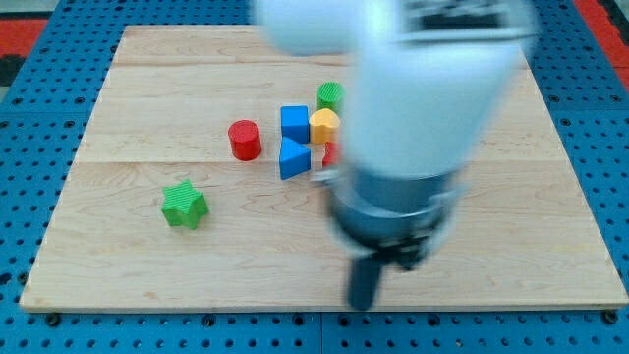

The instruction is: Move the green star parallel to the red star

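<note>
The green star (184, 206) lies on the wooden board (118, 265), left of centre. A red block (330, 152), mostly hidden behind my arm, shows only a sliver, so its shape cannot be made out. My tip (363, 304) is near the board's bottom edge, far to the right of and below the green star, touching no block. My blurred white arm (423, 98) covers the board's middle right.
A cluster sits near the centre: a red cylinder (245, 140), a blue cube (295, 123), a blue triangle (293, 158), a yellow block (324, 125) and a green cylinder (330, 95). A blue pegboard (29, 147) surrounds the board.
</note>
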{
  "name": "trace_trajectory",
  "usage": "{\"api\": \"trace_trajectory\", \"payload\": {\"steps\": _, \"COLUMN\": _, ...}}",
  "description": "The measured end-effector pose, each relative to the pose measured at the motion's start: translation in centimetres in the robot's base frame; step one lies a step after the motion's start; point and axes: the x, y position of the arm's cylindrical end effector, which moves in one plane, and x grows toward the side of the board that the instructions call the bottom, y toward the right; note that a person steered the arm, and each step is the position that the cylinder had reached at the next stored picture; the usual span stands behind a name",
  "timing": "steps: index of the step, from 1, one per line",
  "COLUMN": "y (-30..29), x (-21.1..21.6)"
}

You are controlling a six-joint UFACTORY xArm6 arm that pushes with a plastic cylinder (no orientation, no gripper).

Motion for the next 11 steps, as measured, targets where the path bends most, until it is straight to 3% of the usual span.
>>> {"api": "trace_trajectory", "payload": {"steps": 2, "y": -18.1, "x": -3.9}}
{"api": "trace_trajectory", "payload": {"steps": 4, "y": -21.8, "x": -8.5}}
{"api": "trace_trajectory", "payload": {"steps": 5, "y": -20.2, "x": -11.3}}
{"api": "trace_trajectory", "payload": {"steps": 6, "y": -12.8, "x": -11.3}}
{"api": "trace_trajectory", "payload": {"steps": 7, "y": -0.9, "x": -11.3}}
{"api": "trace_trajectory", "payload": {"steps": 8, "y": -2.8, "x": -5.6}}
{"api": "trace_trajectory", "payload": {"steps": 9, "y": 2.2, "x": -7.4}}
{"api": "trace_trajectory", "payload": {"steps": 11, "y": 6.1, "x": -12.4}}
